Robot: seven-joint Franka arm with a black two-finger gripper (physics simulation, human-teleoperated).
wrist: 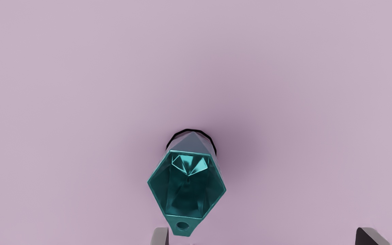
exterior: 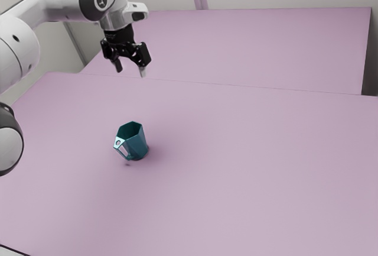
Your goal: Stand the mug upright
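The teal mug [exterior: 134, 143] stands up on the surface [exterior: 248, 167], but the wide-open, empty jaws above it could knock it over by coming down crooked onto its handle [wrist: 181, 232].

Teal mug [exterior: 137, 145] on a plain pinkish-lilac table [exterior: 248, 167].

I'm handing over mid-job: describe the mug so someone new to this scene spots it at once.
Find the pink tabletop, then its part toward the exterior view's left. In that view the mug sits lower than the open black gripper. Unlike the white-and-black arm, it is teal, with a six-sided rim and a holed handle.
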